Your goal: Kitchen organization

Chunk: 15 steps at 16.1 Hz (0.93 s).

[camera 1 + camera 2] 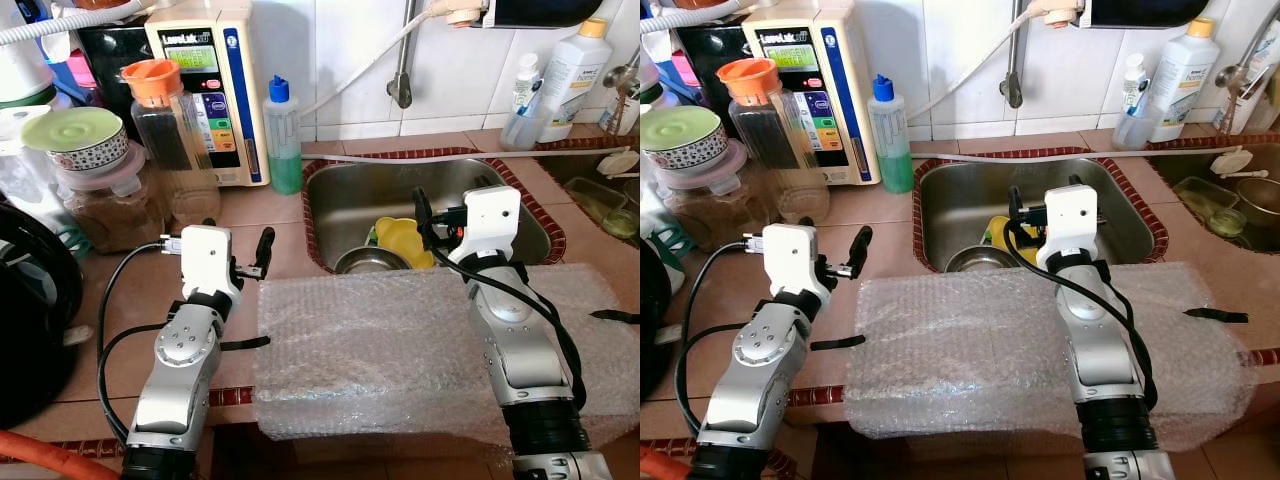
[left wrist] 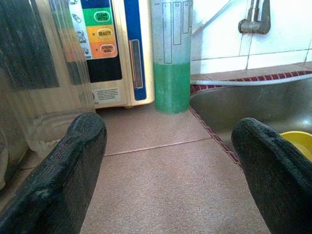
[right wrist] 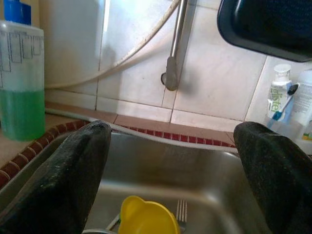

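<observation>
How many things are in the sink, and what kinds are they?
Yellow cup: 1
Metal bowl: 1
Fork: 1
Total: 3 that I can make out in the sink; the right gripper may hide more.

Cream water-ionizer box w/ blue side stripe (image 2: 109,48), standing at approx 11 o'clock on the counter, carried the readable text: green button "CLEAR WATER", yellow button "BEAUTY", orange button "STRONG ACIDIC". White sticker at its base had print too small to read. Head views showed a blue logo strip along its top edge, blurred, not legible. Small white tube-shaped bottle w/ blue print (image 3: 279,95), at approx 1 o'clock by the wall tiles, showed letters like "distre", rest unclear.
</observation>
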Available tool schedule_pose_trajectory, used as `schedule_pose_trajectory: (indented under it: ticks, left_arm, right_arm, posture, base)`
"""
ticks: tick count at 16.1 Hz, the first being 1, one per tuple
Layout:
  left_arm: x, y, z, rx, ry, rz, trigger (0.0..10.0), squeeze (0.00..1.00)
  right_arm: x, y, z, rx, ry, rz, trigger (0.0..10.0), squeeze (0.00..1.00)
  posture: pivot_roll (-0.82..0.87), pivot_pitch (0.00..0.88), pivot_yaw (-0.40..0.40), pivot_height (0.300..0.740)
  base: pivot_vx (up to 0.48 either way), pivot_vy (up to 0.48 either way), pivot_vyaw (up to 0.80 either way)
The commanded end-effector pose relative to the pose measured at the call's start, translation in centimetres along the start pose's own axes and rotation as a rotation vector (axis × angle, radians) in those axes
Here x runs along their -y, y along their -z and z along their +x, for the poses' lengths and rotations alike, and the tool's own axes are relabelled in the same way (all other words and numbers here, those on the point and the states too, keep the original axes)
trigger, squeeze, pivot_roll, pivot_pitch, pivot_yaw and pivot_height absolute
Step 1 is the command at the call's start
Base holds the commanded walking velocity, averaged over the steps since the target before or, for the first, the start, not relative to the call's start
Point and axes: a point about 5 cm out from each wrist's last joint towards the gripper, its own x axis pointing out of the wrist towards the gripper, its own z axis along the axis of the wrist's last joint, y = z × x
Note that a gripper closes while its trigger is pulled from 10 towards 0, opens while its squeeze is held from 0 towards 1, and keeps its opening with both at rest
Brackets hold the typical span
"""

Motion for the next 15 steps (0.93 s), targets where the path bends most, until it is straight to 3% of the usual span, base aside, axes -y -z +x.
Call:
schedule_pose_trajectory:
  ticks: [1,7,15]
  left_arm:
    - [-0.12,-0.49,-0.01,0.016,-0.006,0.013,10.0,0.00]
    - [0.03,-0.40,0.07,0.010,0.005,0.010,10.0,0.00]
    - [0.05,-0.27,0.00,0.003,0.011,0.012,10.0,0.00]
  right_arm:
    - [0.11,-0.58,-0.05,0.013,0.007,0.000,10.0,0.00]
    - [0.08,-0.57,0.08,-0.001,0.007,0.005,10.0,0.00]
    - [0.58,-0.70,0.09,0.002,0.019,-0.008,10.0,0.00]
  posture:
    - [-0.23,0.002,0.070,0.740]
    - [-0.23,0.003,0.071,0.740]
    - [-0.23,0.008,0.071,0.740]
  base:
    - [0.000,0.000,0.00]
    - [0.000,0.000,0.00]
    - [0.000,-0.351,0.00]
